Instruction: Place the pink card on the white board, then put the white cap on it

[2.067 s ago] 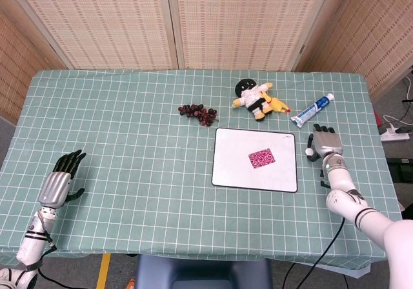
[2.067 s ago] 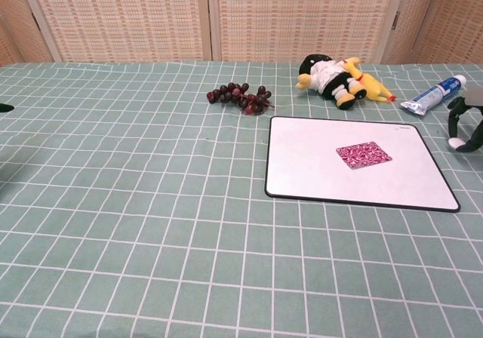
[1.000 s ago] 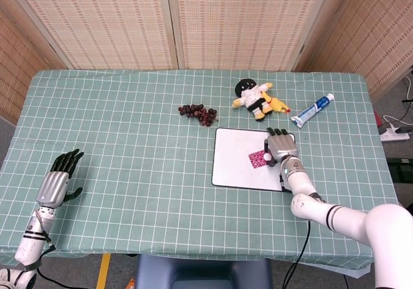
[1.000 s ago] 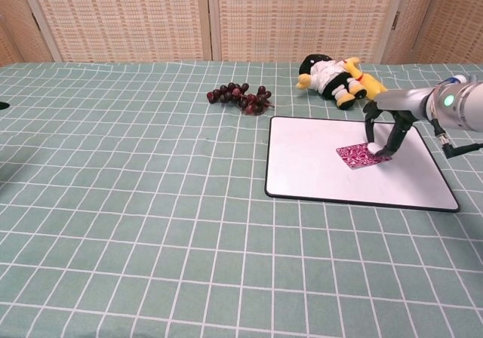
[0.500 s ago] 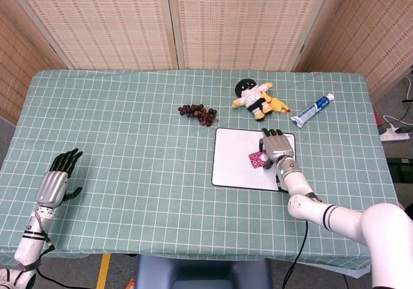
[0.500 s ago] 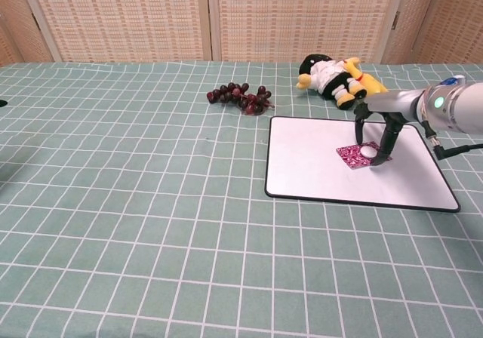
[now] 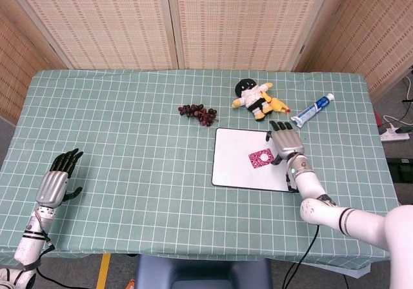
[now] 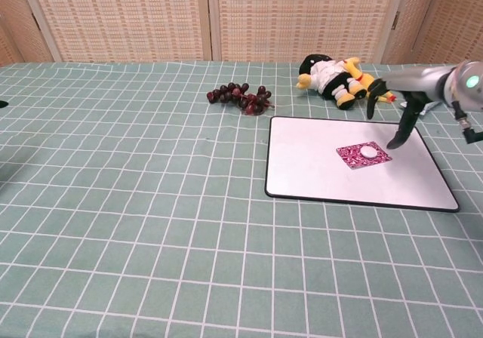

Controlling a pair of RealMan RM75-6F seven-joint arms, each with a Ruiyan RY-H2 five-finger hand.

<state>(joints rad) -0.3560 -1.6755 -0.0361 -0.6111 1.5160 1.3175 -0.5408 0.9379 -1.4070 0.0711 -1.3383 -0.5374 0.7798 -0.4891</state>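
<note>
On the table with its green checked cloth [image 7: 129, 140] lay the flat white board with a dark rim [image 7: 235, 173], and on that board sat the small pink patterned card [image 7: 260, 157], flat and a little askew. The little round white cap [image 8: 368, 151] rested on top of the card, touching nothing else that I could see; in the head view it was harder to pick out, being so small against the pattern.

The right hand [image 7: 286, 143] was raised just beside the card, over the board's far right part, its fingers [image 8: 398, 141] spread apart and holding nothing. From the chest view the fingertips pointed down toward the board without touching the cap. The left hand [image 7: 59, 182] lay well apart from all this, near the table's left edge, its dark fingers parted and empty; the chest view showed next to nothing of it.

Beyond the board, toward the woven screen, were a bunch of dark purple grapes [image 7: 198, 113], a small stuffed doll with a black head, white shirt and yellow limbs [image 7: 256, 98] lying on its side, and a white and blue toothpaste tube [image 7: 312, 110] set at a slant near the right hand.
</note>
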